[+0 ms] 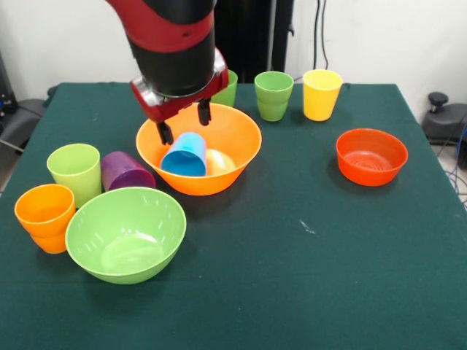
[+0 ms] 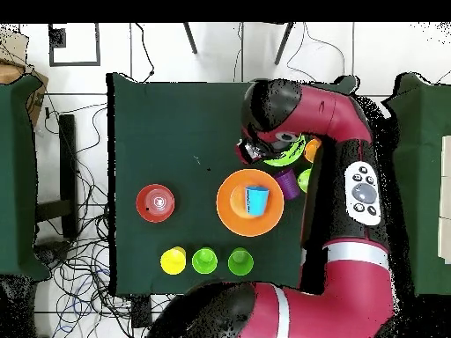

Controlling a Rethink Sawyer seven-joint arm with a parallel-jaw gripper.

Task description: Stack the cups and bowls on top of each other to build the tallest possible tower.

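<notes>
Open table beside crowded bowls

A large glossy orange plastic bowl sits upright near the table's middle, toward 11 o'clock. Inside it a small blue plastic tumbler lies tilted on its side, mouth toward 7 o'clock. A large lime-green glossy bowl stands upright at 8 o'clock. Around it are an orange tumbler, a lime tumbler and a purple tumbler on its side. At 12 o'clock stand two green tumblers and a yellow one. A shallow red-orange bowl sits at 2 o'clock.
</notes>
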